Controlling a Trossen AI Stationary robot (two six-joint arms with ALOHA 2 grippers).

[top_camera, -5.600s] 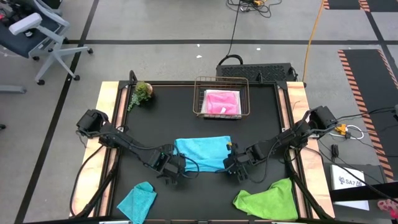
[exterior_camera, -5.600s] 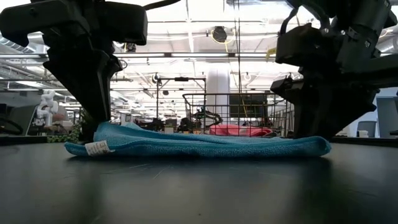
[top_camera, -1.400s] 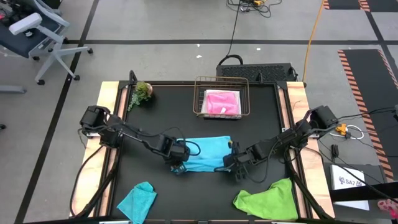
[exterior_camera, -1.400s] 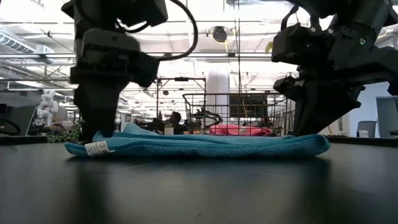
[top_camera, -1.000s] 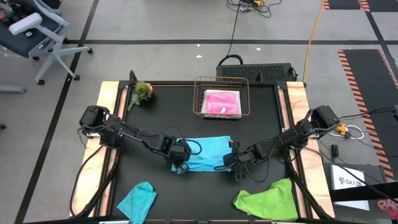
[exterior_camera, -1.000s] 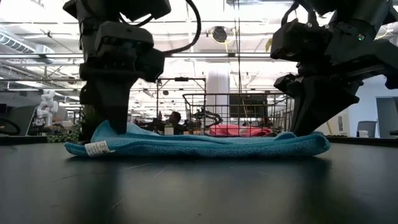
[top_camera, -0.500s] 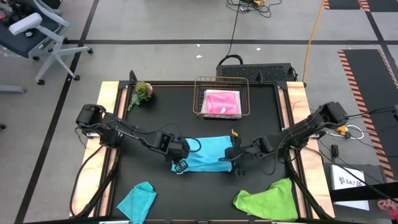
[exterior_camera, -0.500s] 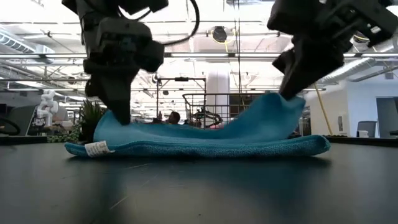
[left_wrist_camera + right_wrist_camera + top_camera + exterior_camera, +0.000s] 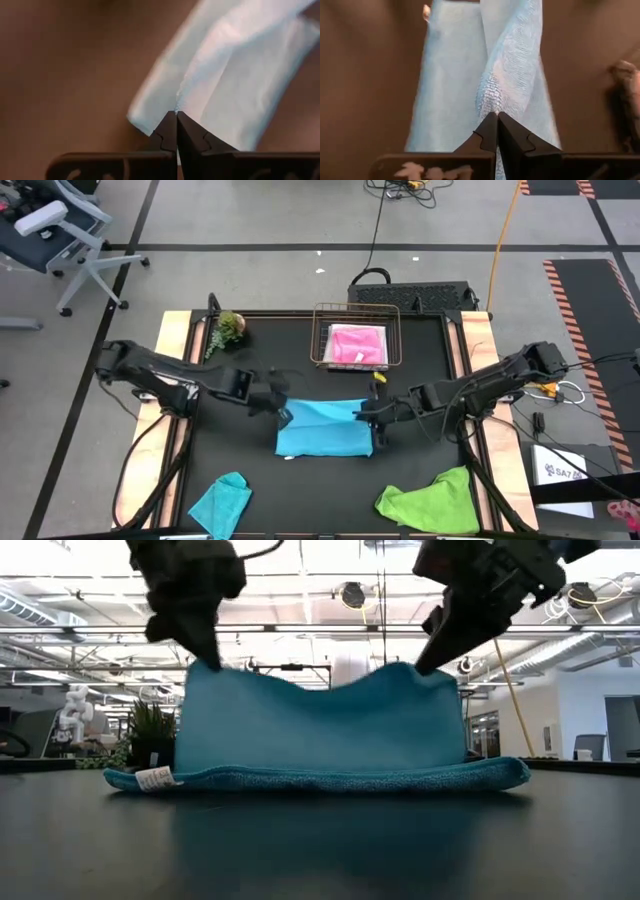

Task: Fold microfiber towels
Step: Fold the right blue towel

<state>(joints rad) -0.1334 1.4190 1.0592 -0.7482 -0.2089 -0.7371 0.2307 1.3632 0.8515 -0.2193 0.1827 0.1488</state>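
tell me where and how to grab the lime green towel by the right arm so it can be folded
Grip the lime green towel at a corner of its upper edge, coming straight down from above. It lies crumpled at the table's front right, near the edge, so only that inner edge looks easy to reach. Probably pinch one loose layer there. Both grippers, left and right, are shut on the blue towel now.
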